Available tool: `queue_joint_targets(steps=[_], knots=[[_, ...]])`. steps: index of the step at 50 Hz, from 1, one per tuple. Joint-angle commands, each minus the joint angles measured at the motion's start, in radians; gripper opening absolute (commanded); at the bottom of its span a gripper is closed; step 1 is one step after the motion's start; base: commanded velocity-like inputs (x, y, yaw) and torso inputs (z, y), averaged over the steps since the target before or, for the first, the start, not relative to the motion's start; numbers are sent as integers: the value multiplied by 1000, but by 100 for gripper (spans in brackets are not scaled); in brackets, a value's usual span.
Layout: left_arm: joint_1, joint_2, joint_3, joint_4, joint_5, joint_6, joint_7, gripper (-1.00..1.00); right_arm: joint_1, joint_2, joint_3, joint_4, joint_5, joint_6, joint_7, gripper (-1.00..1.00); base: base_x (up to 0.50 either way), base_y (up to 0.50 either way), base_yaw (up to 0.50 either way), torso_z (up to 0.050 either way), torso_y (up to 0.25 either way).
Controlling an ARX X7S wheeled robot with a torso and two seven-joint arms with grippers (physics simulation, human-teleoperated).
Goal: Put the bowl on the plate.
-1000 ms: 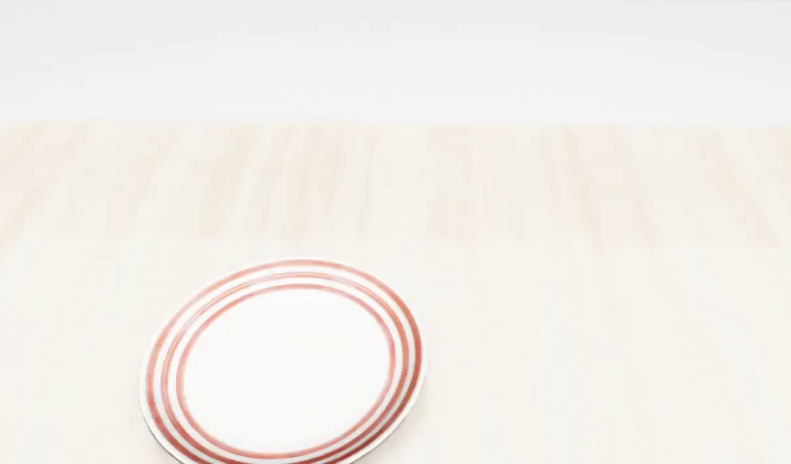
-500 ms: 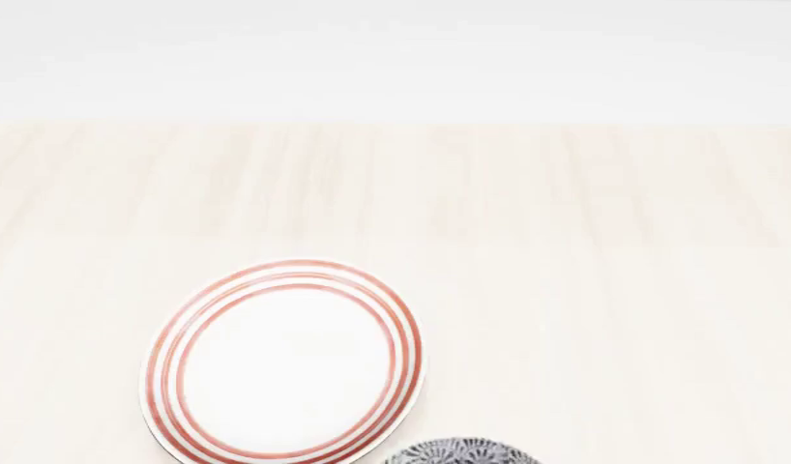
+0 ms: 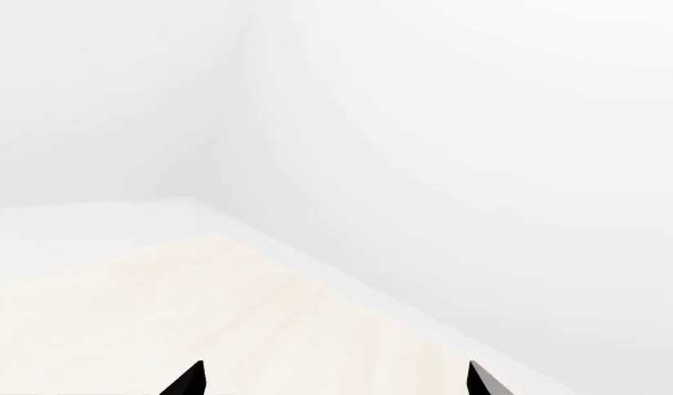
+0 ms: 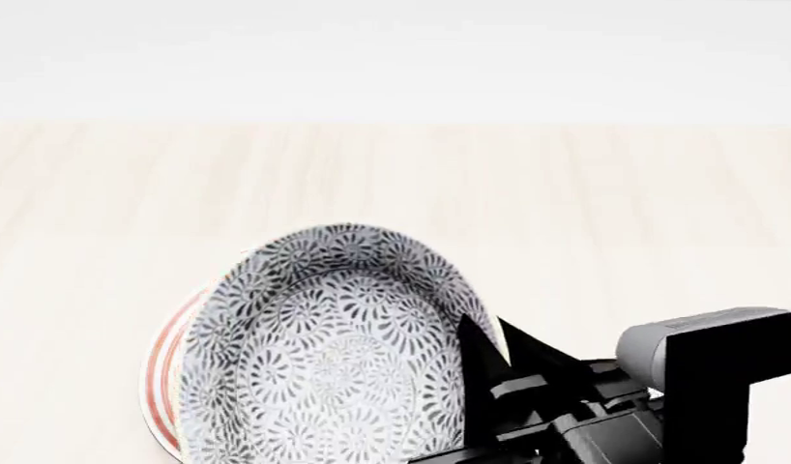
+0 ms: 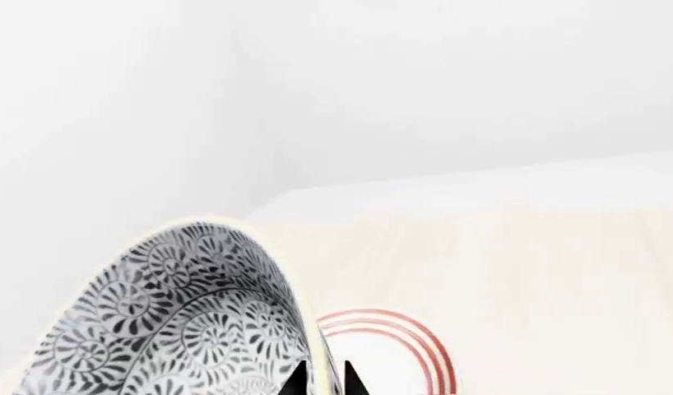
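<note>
The right gripper has matte black fingers that taper to sharp, wedge-like tips, with faceted black blocks stacked behind them. Farther back on that arm is a boxy black body with flat faces and hard edges. Of the left gripper only two small black pointed fingertips show, plain and unmarked, like the right one's slim black tips seen from its wrist.
</note>
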Motion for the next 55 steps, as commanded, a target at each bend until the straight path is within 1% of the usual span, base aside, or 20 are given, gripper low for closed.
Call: queue_joint_targets(steps=[1, 7, 9, 10, 18, 20, 26, 28, 31, 34, 36, 42, 51, 55], knots=[[5, -4, -4, 10, -16, -4, -8, 100, 313, -152, -113, 256, 3, 57, -40, -100, 0, 0, 0, 0, 0], [8, -7, -10, 10, -27, -4, -11, 100, 403, -247, -175, 465, -33, 68, -89, -100, 0, 0, 0, 0, 0], [9, -7, -12, 11, -29, -4, -12, 100, 414, -257, -181, 493, -36, 71, -88, -100, 0, 0, 0, 0, 0], [14, -8, -17, 15, -36, -4, -13, 100, 438, -285, -194, 567, -69, 55, -101, -100, 0, 0, 0, 0, 10], [15, -10, -15, 14, -37, -1, -15, 100, 439, -285, -196, 569, -69, 53, -102, -100, 0, 0, 0, 0, 0], [17, -9, -13, 17, -36, 0, -16, 100, 451, -327, -126, 668, 122, 87, -138, -100, 0, 0, 0, 0, 0], [15, -12, -9, 16, -38, -1, -17, 100, 523, -377, -111, 858, 171, 94, -131, -100, 0, 0, 0, 0, 0], [16, -13, -10, 14, -41, 0, -16, 100, 543, -398, -93, 925, 211, 97, -167, -100, 0, 0, 0, 0, 0], [14, -13, -9, 11, -42, 1, -17, 100, 580, -415, -94, 1008, 224, 105, -162, -100, 0, 0, 0, 0, 0], [14, -13, -8, 11, -42, 2, -17, 100, 580, -415, -95, 1009, 225, 105, -163, -100, 0, 0, 0, 0, 0], [18, -12, -3, 12, -40, 4, -15, 100, 623, -430, -116, 1085, 198, 103, -137, -100, 0, 0, 0, 0, 5], [20, -13, -5, 9, -46, 7, -15, 100, 673, -446, -152, 1174, 167, 116, -116, -100, 0, 0, 0, 0, 0], [30, -10, -3, 9, -50, 15, -11, 100, 759, -476, -246, 1334, 67, 130, -141, -100, 0, 0, 0, 0, 0], [34, -9, -3, 8, -52, 17, -12, 100, 779, -488, -276, 1374, 35, 127, -156, -100, 0, 0, 0, 0, 0]])
